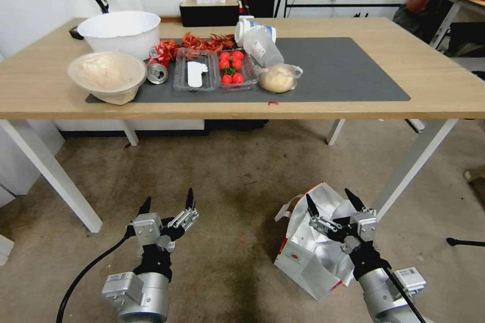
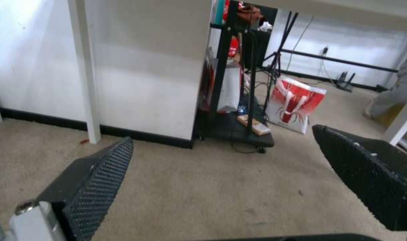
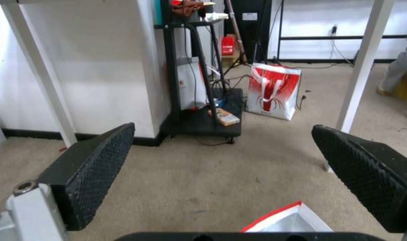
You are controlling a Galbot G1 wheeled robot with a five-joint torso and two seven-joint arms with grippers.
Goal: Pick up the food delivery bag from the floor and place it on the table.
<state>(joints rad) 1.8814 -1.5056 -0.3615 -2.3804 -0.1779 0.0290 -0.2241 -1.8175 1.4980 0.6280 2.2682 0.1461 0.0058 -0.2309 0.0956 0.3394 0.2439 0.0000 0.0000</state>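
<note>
The food delivery bag (image 1: 308,255) stands open on the floor (image 1: 227,176) at my lower right, white with a silver foil lining, red trim and a small red logo. My right gripper (image 1: 329,197) hangs open just above the bag's mouth, holding nothing. In the right wrist view, the bag's red-trimmed rim (image 3: 288,219) lies just beneath the open right gripper (image 3: 221,150). Over bare carpet to the bag's left, my left gripper (image 1: 168,198) is open and empty, as the left wrist view (image 2: 221,157) confirms. The table (image 1: 444,91) stands ahead, light wood with a dark grey mat.
The mat's left half holds a white bowl (image 1: 121,30), a dough bowl (image 1: 107,76), a can (image 1: 157,68), tomatoes (image 1: 231,67), a bottle (image 1: 260,43) and a bagged bun (image 1: 278,78). A white table leg (image 1: 419,161) slants close beside the bag. A red-and-white bag (image 3: 275,90) and black cart (image 3: 199,100) stand beyond.
</note>
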